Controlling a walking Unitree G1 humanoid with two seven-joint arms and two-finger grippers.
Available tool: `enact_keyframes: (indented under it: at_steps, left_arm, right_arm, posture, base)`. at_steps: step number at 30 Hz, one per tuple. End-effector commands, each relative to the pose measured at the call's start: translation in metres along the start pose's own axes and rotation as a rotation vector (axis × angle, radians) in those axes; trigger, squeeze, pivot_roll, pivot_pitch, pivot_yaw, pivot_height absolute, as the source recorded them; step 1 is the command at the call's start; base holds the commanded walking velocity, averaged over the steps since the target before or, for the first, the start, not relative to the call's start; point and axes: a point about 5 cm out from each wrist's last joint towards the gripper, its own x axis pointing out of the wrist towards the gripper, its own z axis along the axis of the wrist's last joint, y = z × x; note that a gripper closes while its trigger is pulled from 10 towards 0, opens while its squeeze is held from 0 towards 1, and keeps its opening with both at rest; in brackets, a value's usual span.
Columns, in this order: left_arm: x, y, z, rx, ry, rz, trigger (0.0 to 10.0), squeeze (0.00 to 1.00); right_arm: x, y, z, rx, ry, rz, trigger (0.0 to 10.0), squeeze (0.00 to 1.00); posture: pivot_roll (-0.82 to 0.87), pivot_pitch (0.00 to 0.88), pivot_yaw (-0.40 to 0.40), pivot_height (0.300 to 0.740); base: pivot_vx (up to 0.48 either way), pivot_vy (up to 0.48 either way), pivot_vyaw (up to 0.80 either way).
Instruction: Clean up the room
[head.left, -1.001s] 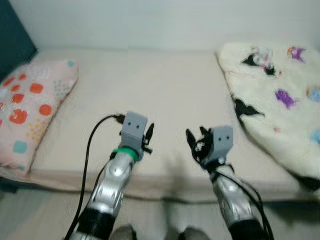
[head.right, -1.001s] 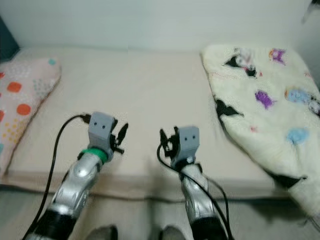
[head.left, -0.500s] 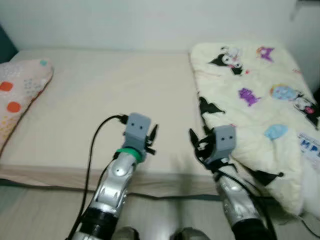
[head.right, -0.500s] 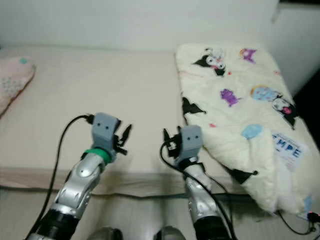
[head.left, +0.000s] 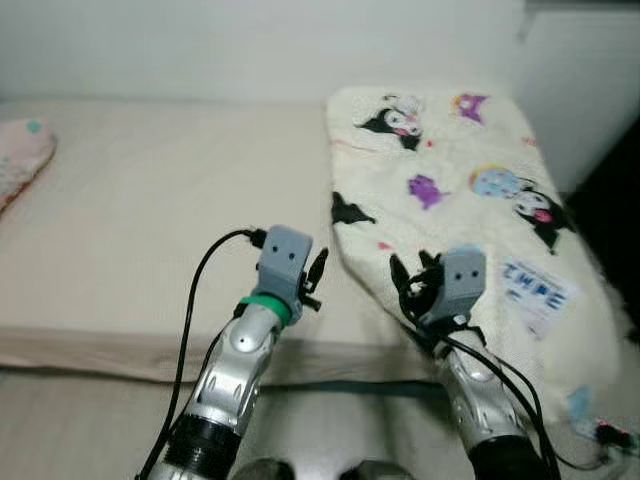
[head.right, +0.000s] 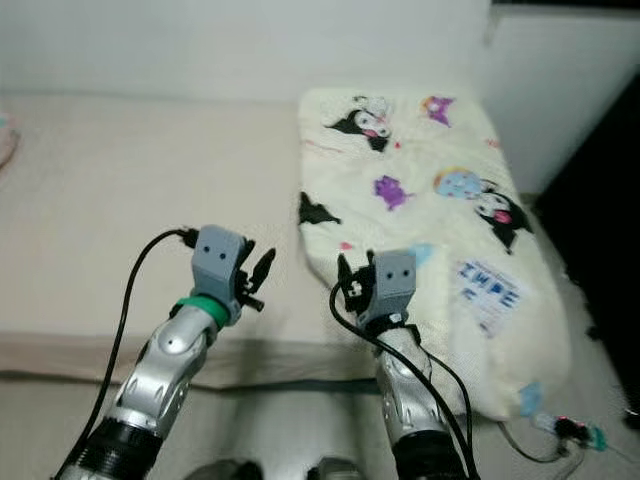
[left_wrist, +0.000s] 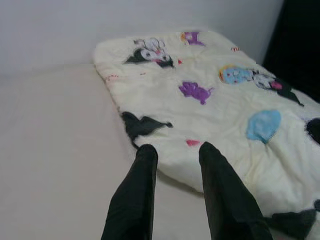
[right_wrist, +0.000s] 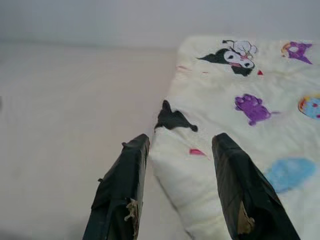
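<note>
A cream fleece blanket (head.left: 450, 190) printed with cartoon figures lies along the right side of the bed and droops over its front edge. My left gripper (head.left: 318, 272) is raised in front of the bed's edge, just left of the blanket. It is open and holds nothing; the left wrist view has its fingers (left_wrist: 135, 195) pointing at the blanket's near left edge (left_wrist: 165, 160). My right gripper (head.left: 404, 281) is raised over the blanket's front part, also open and holding nothing. Its fingers (right_wrist: 125, 185) straddle the blanket's left border (right_wrist: 170, 150).
The bed (head.left: 150, 200) has a bare beige sheet and stands against a white wall. A corner of a spotted pillow (head.left: 20, 160) shows at the far left. A white cabinet (head.left: 580, 80) and a dark gap (head.left: 615, 220) flank the bed's right. A cable (head.right: 560, 428) lies on the floor.
The camera has swung to the right: the pillow has slid almost out at the left and the whole blanket and the cabinet have come into view. Both arms keep the same raised pose.
</note>
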Motion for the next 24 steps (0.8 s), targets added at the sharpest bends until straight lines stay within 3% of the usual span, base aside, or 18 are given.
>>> enact_keyframes:
  at_steps: [1,4,13,24]
  left_arm:
    - [-0.0007,-0.0008,-0.0070,-0.016,0.040,0.010,10.0,0.00]
    - [0.0003,0.0001,-0.0071,-0.030,0.044,0.016,10.0,0.00]
    - [0.0003,0.0006,-0.0074,-0.025,0.047,0.019,10.0,0.00]
    - [0.0007,0.0003,-0.0059,-0.012,0.037,0.017,10.0,0.00]
  right_arm:
    - [-0.0031,-0.0012,-0.0044,-0.002,0.021,-0.002,10.0,0.00]
    - [-0.0032,-0.0010,-0.0044,-0.001,0.020,-0.002,10.0,0.00]
    - [-0.0035,-0.0009,-0.0044,-0.001,0.019,-0.004,10.0,0.00]
    - [-0.0035,-0.0012,-0.0045,-0.001,0.020,-0.006,10.0,0.00]
  posture:
    - [-0.04,0.014,0.040,0.740]
    - [-0.04,0.015,0.041,0.740]
    - [-0.04,0.016,0.042,0.740]
    - [-0.04,0.019,0.044,0.740]
  base:
    - [0.000,0.000,0.00]
    - [0.000,0.000,0.00]
    - [0.000,0.434,0.00]
    - [0.000,0.000,0.00]
